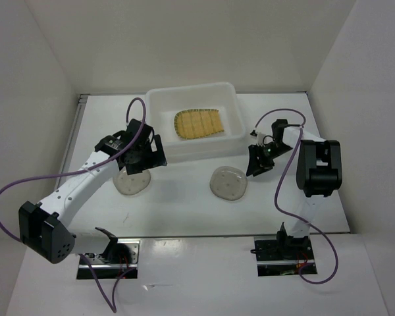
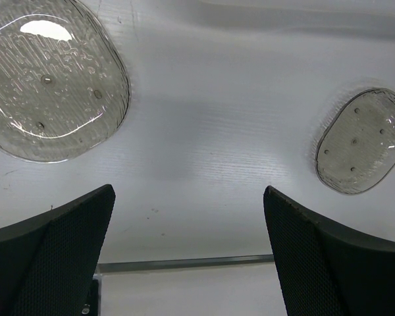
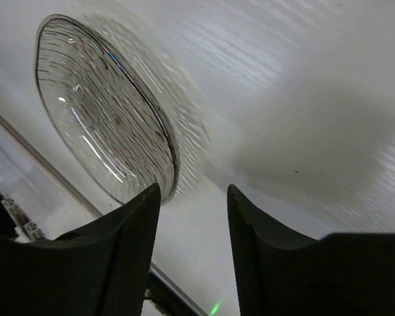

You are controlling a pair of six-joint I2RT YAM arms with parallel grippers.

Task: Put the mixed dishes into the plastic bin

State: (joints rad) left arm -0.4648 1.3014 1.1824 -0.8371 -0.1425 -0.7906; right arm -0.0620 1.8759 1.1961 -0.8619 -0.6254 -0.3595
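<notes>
The plastic bin (image 1: pixel 159 105) stands at the back middle with the tan grid plate (image 1: pixel 197 123) lying inside it. Two round translucent plates lie on the table in front of it: the left plate (image 1: pixel 131 184) (image 2: pixel 49 79) and the right plate (image 1: pixel 228 183) (image 2: pixel 362 139) (image 3: pixel 105 131). My left gripper (image 1: pixel 139 164) (image 2: pixel 187 224) hovers over the left plate's back edge, wide open, with only bare table between its fingers. Just right of the right plate, my right gripper (image 1: pixel 257 164) (image 3: pixel 192 197) has its jaws partly drawn in and holds nothing. Its left finger (image 3: pixel 135 230) is next to the plate's rim.
White walls enclose the table on the left, back and right. A metal strip (image 2: pixel 184 263) marks the table's near edge, with the arm bases (image 1: pixel 105 253) (image 1: pixel 283 250) in front of it. Purple cables (image 1: pixel 13 191) loop off both arms.
</notes>
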